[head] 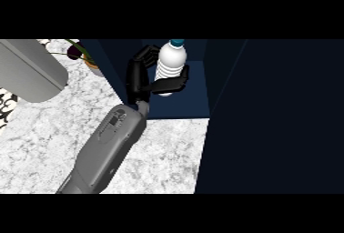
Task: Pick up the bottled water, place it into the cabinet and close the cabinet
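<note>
Where cabinet (pixel 196 93) walls flank it, left hand (pixel 138 73) clasps bottled water (pixel 171 61).

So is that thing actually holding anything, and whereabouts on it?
Yes: the robot hand is curled round the bottled water, gripping its lower half, with the cap clear above.

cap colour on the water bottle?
Teal-blue cap, on top of the white bottle; head view.
</note>
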